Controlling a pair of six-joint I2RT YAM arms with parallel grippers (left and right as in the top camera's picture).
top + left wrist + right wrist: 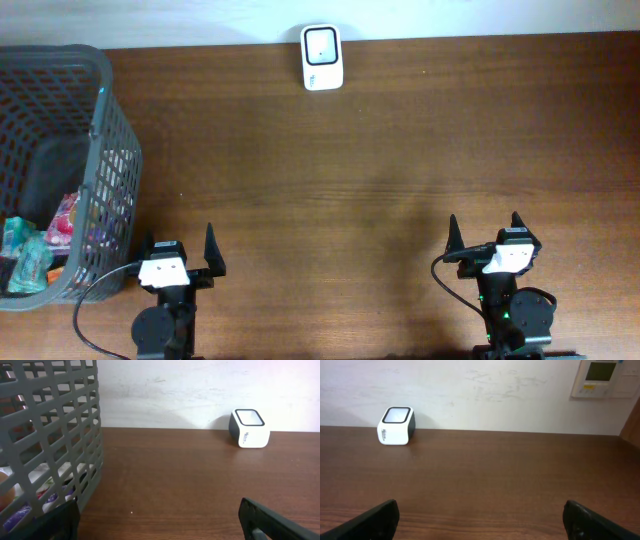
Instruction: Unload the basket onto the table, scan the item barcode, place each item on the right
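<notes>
A: Where's the scanner?
B: The white scanner (249, 428) stands well right of the grey basket (55, 430), against the wall.
A: Inside the basket?
B: Colourful packets (49, 501), seen through its lattice. The left gripper (157, 512), low and right of the basket, is spread wide.

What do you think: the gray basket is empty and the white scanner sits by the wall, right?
Not quite. The gray basket is not empty: colourful packets lie in it, as the overhead view shows. The white scanner does sit by the wall.
</notes>
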